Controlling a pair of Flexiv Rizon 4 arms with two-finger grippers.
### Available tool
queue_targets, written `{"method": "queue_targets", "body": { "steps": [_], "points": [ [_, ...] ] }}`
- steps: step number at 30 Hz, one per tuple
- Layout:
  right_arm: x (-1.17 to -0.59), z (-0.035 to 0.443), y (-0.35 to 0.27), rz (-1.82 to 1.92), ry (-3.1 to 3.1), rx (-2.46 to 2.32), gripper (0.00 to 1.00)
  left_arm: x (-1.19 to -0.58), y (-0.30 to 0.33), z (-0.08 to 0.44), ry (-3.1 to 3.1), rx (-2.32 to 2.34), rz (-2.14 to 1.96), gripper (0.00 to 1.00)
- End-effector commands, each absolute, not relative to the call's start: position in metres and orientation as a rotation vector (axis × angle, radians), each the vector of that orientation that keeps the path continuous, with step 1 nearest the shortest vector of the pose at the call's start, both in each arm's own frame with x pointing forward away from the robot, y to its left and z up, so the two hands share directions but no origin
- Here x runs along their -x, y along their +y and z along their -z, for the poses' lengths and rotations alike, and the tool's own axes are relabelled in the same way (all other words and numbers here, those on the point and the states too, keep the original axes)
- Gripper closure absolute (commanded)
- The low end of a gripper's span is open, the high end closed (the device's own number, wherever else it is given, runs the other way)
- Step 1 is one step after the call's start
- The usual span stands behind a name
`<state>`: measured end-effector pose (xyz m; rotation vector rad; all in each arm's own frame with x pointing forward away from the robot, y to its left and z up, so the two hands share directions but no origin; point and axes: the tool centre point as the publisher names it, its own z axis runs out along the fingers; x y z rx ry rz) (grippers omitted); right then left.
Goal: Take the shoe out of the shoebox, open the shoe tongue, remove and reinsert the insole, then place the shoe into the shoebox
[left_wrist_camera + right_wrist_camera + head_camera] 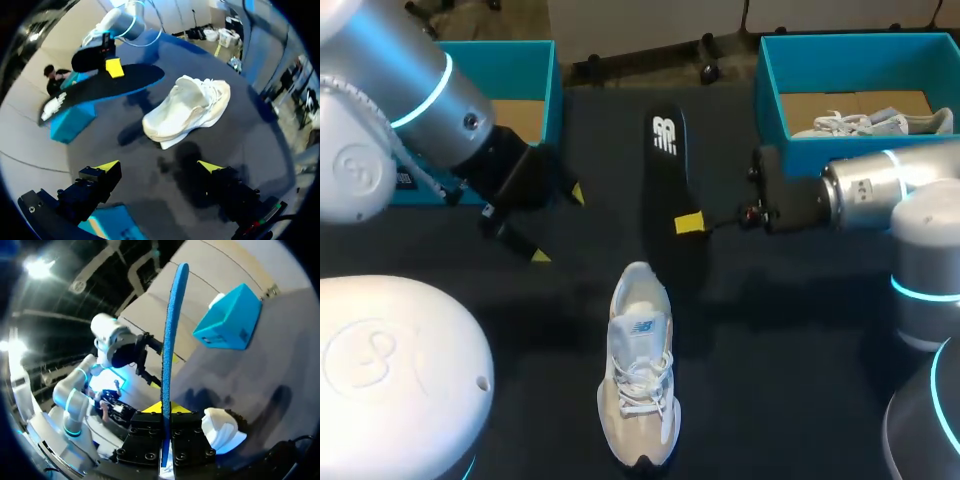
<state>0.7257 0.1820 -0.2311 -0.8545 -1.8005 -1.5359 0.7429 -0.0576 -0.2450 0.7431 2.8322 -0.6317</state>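
Yellow-tipped, my left pincer [558, 225] hangs released over the desk [800, 330]; the white shoe [640, 385] stands mid-desk on its sole; beyond its heel my right pincer [688, 223] is clenched on the black insole [667, 170], near the right-hand teal shoebox [770, 100].

silver arms [380, 60] — cyan rings [432, 90], black tool [558, 225]

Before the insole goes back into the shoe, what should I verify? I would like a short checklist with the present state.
1. Right gripper shut on insole: ok.
2. Shoe upright, opening up: ok.
3. Left gripper open and empty: ok.
4. Left gripper steadies the shoe: not ok, it is apart from it.
5. Tongue open wide enough: cannot tell.
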Motion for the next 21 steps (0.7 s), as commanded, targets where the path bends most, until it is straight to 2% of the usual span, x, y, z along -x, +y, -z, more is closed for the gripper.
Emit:
{"method": "queue_targets", "body": {
  "steps": [1,10,21],
  "points": [
    [-0.716,0.233,0.188,1.581,-1.783,0.889,1.00,-0.747,-0.058,0.241,3.013,-0.727,0.612,0.00],
    [-0.716,0.233,0.188,1.581,-1.783,0.889,1.00,-0.747,-0.058,0.241,3.013,-0.727,0.612,0.00],
    [-0.724,0.241,0.209,1.754,-1.866,0.742,1.00,-0.707,-0.061,0.288,3.154,-0.562,0.662,0.00]
  ]
}}
